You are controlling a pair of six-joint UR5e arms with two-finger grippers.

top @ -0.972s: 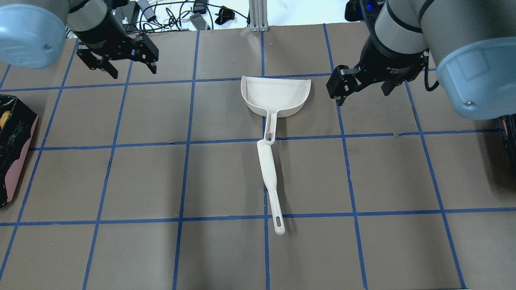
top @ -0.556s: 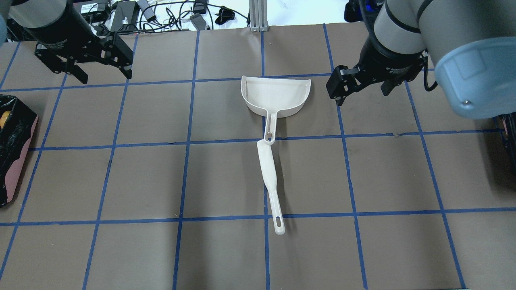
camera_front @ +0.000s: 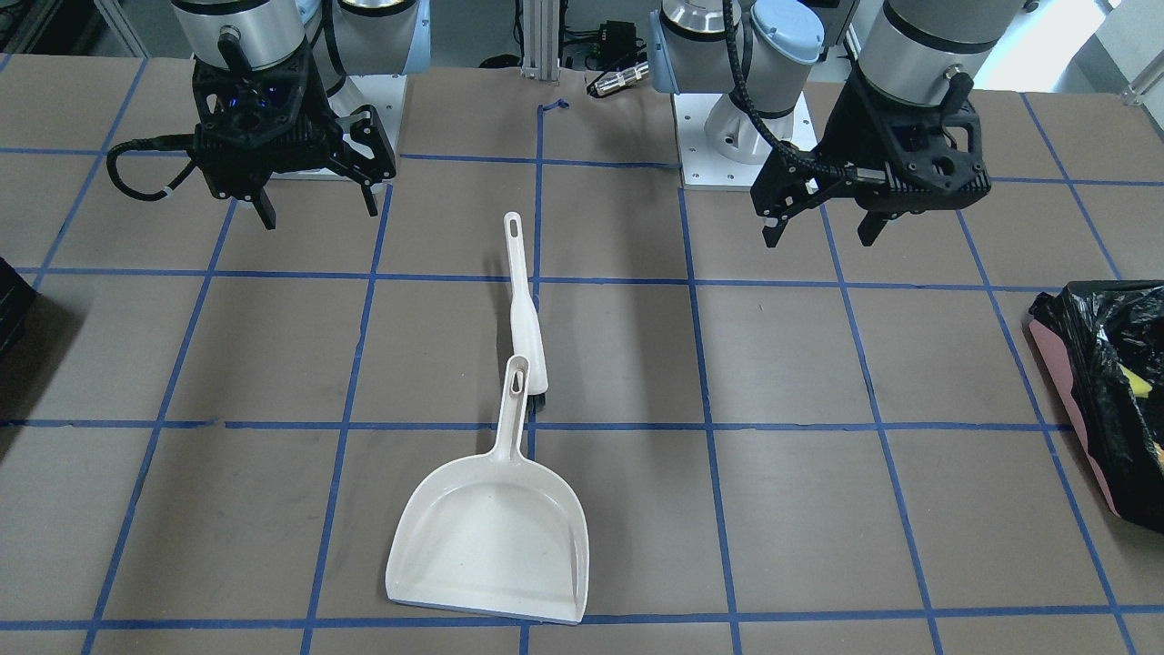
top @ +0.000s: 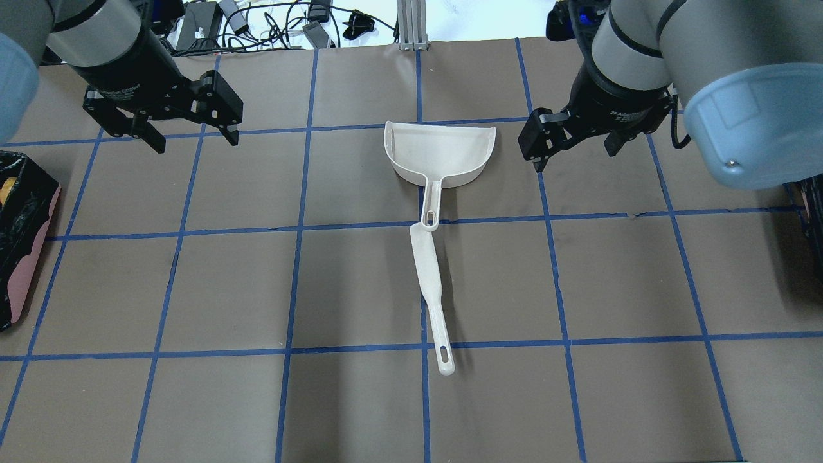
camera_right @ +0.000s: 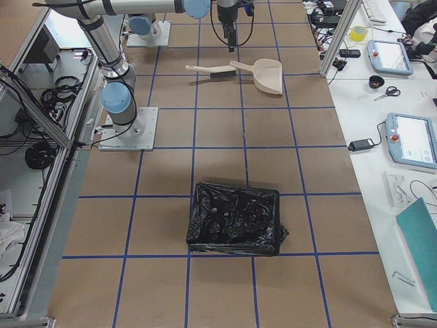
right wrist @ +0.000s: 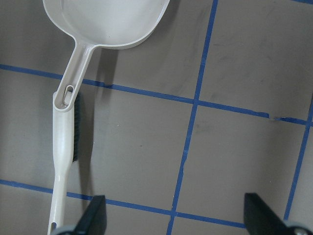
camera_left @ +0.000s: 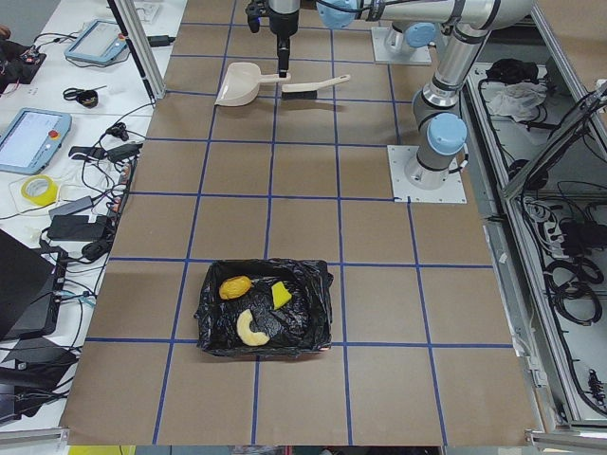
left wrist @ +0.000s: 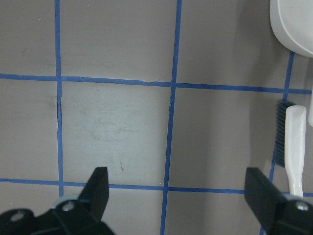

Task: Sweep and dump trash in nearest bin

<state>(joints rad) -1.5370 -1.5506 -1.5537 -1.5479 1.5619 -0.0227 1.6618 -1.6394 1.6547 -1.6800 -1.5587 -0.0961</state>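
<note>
The bin (camera_left: 318,313), pinkish and lined with a glossy black bag, stands at the table's end on my left; it also shows in the overhead view (top: 27,260) and the front view (camera_front: 1071,393). Inside it lie the trash pieces: a bread roll (camera_left: 234,286), a yellow wedge (camera_left: 281,295) and a croissant (camera_left: 250,328). My left gripper (top: 193,141) is open and empty over bare table, also seen in the front view (camera_front: 818,240) and its wrist view (left wrist: 178,196). My right gripper (top: 574,157) is open and empty just right of the dustpan, also seen in the front view (camera_front: 320,215).
A white dustpan (top: 440,154) lies mid-table with its handle over the head of a white brush (top: 427,270). A second black-bagged container (camera_right: 235,219) stands at the table's end on my right. Cables and devices lie beyond the far edge.
My left gripper swung out to the left, then came back right and a little nearer. It stayed open. The right gripper, dustpan and brush hardly moved.
</note>
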